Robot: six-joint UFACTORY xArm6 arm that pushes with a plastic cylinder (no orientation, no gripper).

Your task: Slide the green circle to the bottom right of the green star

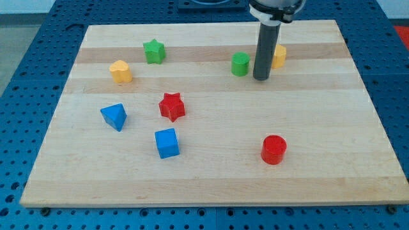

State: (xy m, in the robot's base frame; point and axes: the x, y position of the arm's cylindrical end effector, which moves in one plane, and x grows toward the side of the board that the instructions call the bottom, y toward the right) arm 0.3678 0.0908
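I am carrying no jaws at all, only a straight dark rod, so nothing here is opening, closing or grasping. All the work is being done by my tip (261, 78), which is resting on the table (211, 182).

The green circle (240, 64) is sitting just beside my tip, on its left in the view and slightly towards the view's top. They look close but not quite touching, though I cannot tell for certain. The green star (154, 51) is lying well away to the left of my tip, a little nearer the view's top. A yellow block (279, 56) is peeking out just behind the rod on its right; its shape is partly hidden.

As I judge it, the step in hand is lining up behind the circle for a long push to the view's left. The circle is needing to travel leftwards and end slightly lower than the star. My tip is sitting a touch low for that, and a push from here is likely sending the circle up and left. Moving my tip round to the circle's right side, or slightly towards its top, should be giving a truer line. A slow push through the circle's middle should be keeping it from rolling off my tip.

The lane to the left of my tip is looking free. The red star (172, 106) and the other yellow block (120, 71) are lying off that line, far to the left of my tip.
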